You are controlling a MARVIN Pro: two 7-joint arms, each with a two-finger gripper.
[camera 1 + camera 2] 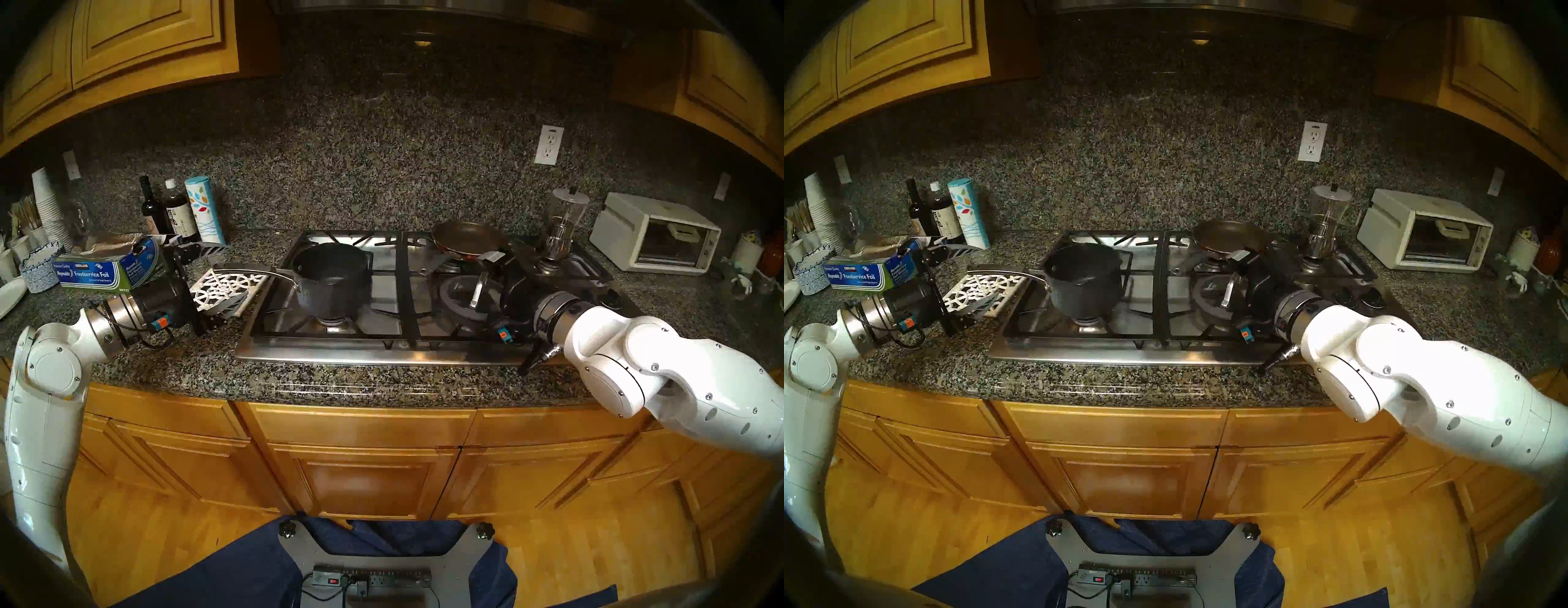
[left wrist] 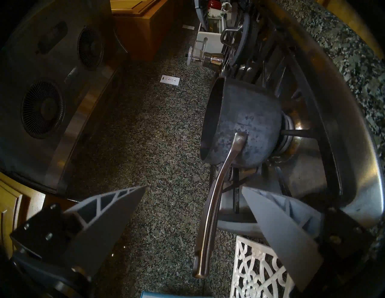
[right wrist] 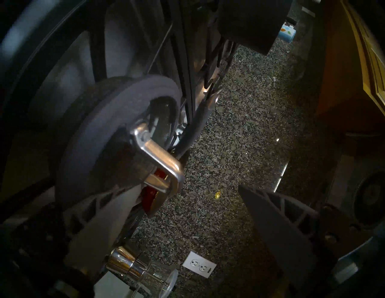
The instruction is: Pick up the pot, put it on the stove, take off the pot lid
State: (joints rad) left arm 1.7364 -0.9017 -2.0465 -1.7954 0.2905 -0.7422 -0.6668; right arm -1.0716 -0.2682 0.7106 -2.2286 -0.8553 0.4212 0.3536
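Note:
The dark-grey pot (image 1: 335, 276) stands open on the front-left burner of the stove (image 1: 382, 348), its long silver handle (image 2: 214, 199) pointing left. My left gripper (image 1: 216, 276) is open, and the handle's end lies between its fingers (image 2: 116, 210) untouched. The pot lid (image 1: 460, 297) lies flat on the front-right grate, loop handle (image 3: 160, 158) up. My right gripper (image 1: 494, 282) is open at the lid's right side, one finger by the rim, the other (image 3: 277, 214) apart. The loop stands free between them.
A frying pan (image 1: 466, 240) sits on the back-right burner, with a coffee maker and white toaster oven (image 1: 653, 237) beyond. A white trivet (image 1: 225, 288), foil box (image 1: 106, 267) and bottles (image 1: 169, 212) stand left of the stove.

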